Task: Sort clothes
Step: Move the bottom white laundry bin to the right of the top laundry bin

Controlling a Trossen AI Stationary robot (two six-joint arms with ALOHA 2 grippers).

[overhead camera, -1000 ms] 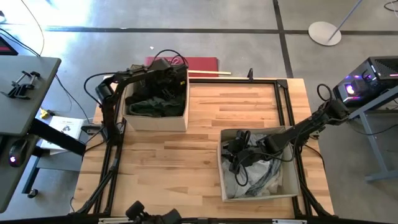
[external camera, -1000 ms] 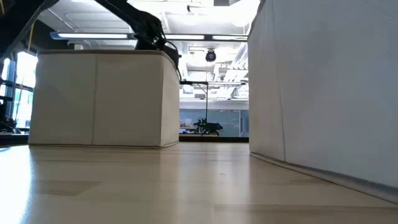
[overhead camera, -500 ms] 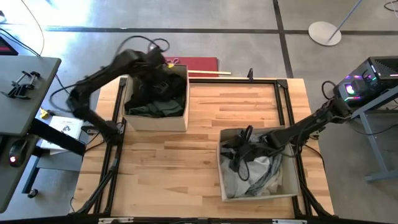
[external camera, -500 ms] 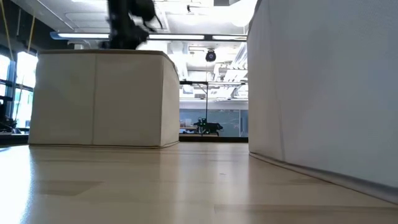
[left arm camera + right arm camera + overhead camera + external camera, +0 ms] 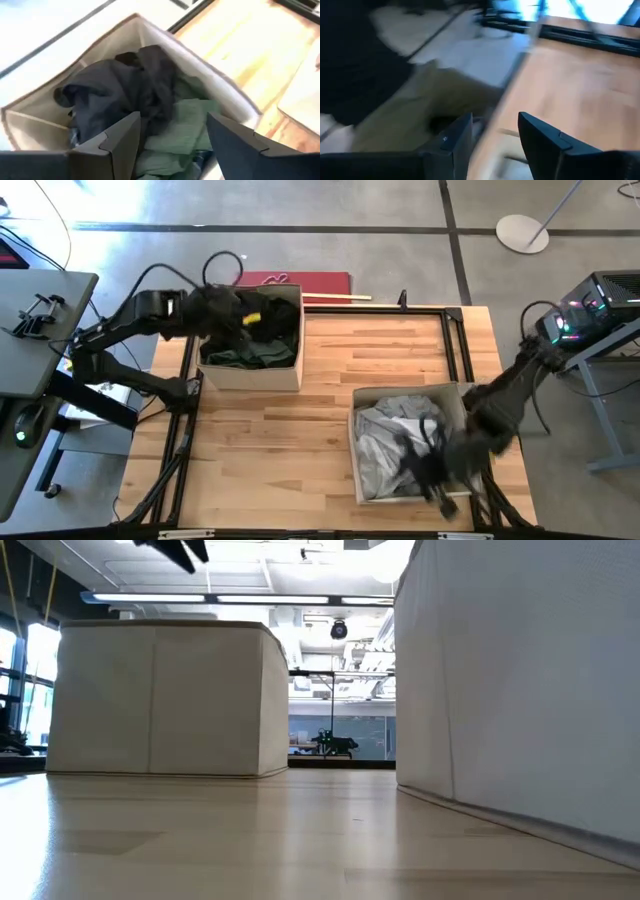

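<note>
A beige box at the far left of the table holds dark clothes: a dark grey garment lies over a green one. My left gripper hovers open above them, touching nothing. A second beige box at the near right holds white and pale grey clothes. My right gripper is blurred over that box's near part. Its fingers stand apart, and nothing shows between them. A black mass shows beside it.
Bare wood lies between the two boxes, which stand tall in the low view. Black frame rails run along the table's edges. A red flat thing lies past the far edge.
My left gripper has risen out of the far-left box and drawn back toward the table's left edge. My right gripper has swung quickly from the far left part of the near-right box toward its near edge.
</note>
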